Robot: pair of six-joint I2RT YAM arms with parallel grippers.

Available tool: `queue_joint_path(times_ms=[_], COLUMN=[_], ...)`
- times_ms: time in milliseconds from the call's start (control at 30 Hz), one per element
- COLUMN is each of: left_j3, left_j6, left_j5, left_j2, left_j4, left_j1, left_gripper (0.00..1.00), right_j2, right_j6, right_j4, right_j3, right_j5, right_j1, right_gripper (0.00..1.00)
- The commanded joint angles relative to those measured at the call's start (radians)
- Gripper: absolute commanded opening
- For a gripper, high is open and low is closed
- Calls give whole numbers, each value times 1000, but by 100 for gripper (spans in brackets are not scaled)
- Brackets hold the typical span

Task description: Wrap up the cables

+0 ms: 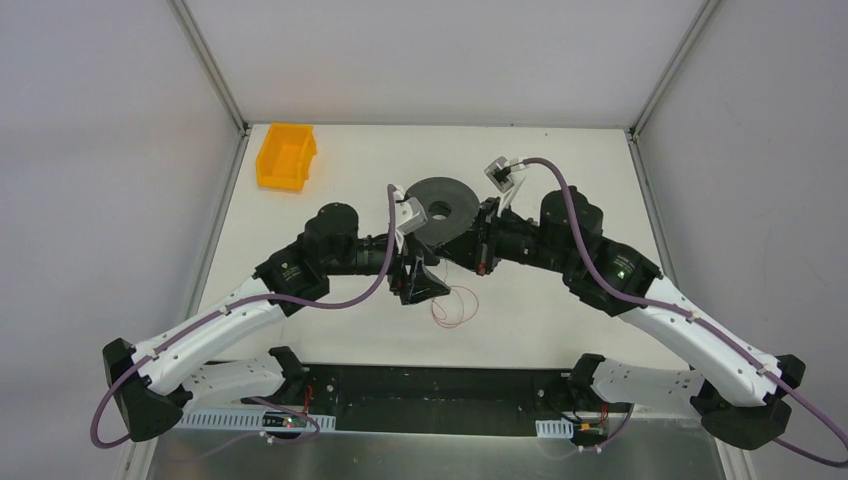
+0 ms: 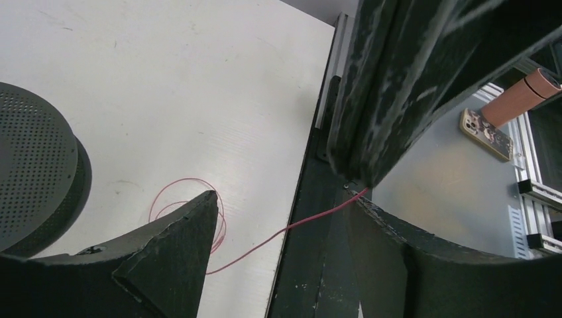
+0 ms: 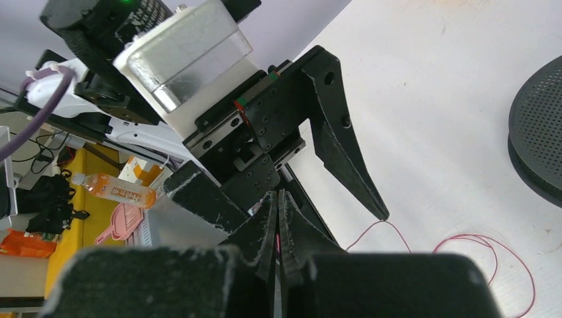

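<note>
The right jaws are pressed together, pinching the cables (image 2: 285, 230), a thin red strand. The left jaws gape wide, one fingertip (image 3: 371, 192) right at that strand. Its loose loops lie on the tabletop (image 1: 350, 160), at 6 o'clock from the dark grey spool (image 1: 445, 205).

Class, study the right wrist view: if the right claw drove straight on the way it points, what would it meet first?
Most likely the left claw: its open fingers and black body sit straight ahead of the right claw, shut on the reddish wire; depth is hard to judge.
</note>
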Motion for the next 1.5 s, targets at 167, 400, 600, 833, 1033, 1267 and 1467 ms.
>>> queue_joint_path(times_ms=[167,400,600,833,1033,1267,1467], left_j3=[54,-38,-110,-122,-141,-56,239], left_j6=[-142,-404,-548,-616,-639,-431,40], left_j5=[-99,-316,-399,-409,-422,-398,-376], left_j2=[32,-37,-87,-95,-123,-172,-240], left_j4=[41,176,309,359,376,123,-427], left_j1=[-9,-8,-9,-8,-8,-7,-7], left_gripper=[6,0,0,0,0,48,68], right_j2=[13,-204,-199,-126,-152,-222,-198], right_j6=[-16,-232,-330,-307,-289,-297,-299], right_j4=[38,450,559,674,722,525,178], right_j3=[7,-366,-465,-468,-515,-484,-327], right_j5=[72,232,90,111,184,190,40], right_j1=[3,3,4,17,18,6,-21], right_gripper=[17,64,69,49,0,0,0])
